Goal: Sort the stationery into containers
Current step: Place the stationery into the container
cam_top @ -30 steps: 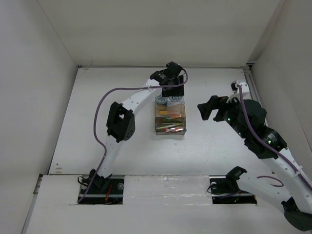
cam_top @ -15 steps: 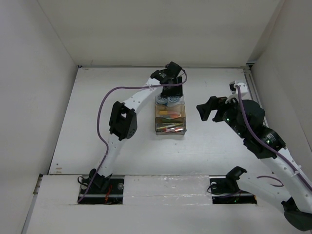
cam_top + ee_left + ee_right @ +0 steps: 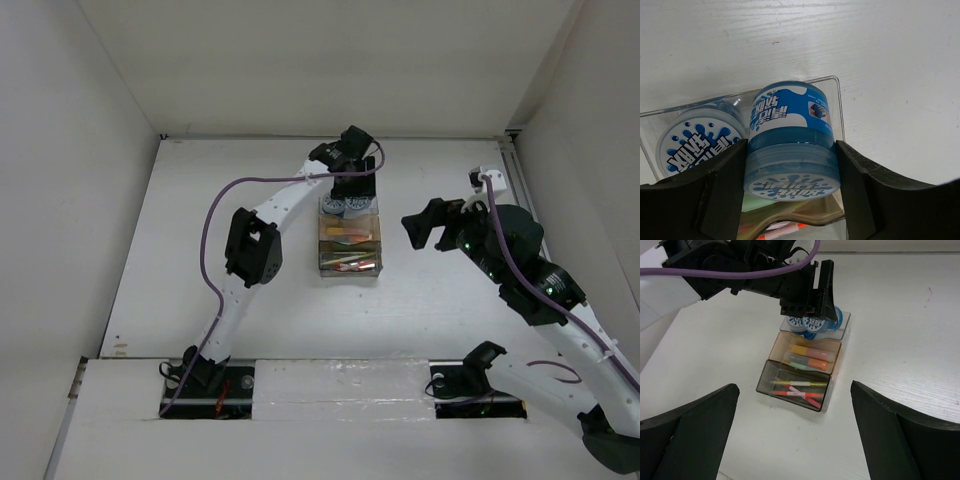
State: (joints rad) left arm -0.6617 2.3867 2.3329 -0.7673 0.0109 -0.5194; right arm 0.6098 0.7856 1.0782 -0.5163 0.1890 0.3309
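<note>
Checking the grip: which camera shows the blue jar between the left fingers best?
Left wrist: the jar fills the frame between both fingers. Right wrist shows it small, half hidden; top external, just a speck.

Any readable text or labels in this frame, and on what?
On the tilted jar: blue-and-white label with Chinese characters, upside down; not legible enough to quote.
On the second jar: same style of characters on its face, also unreadable.
On the pens: white labels, too small to read.
No numbers.
</note>
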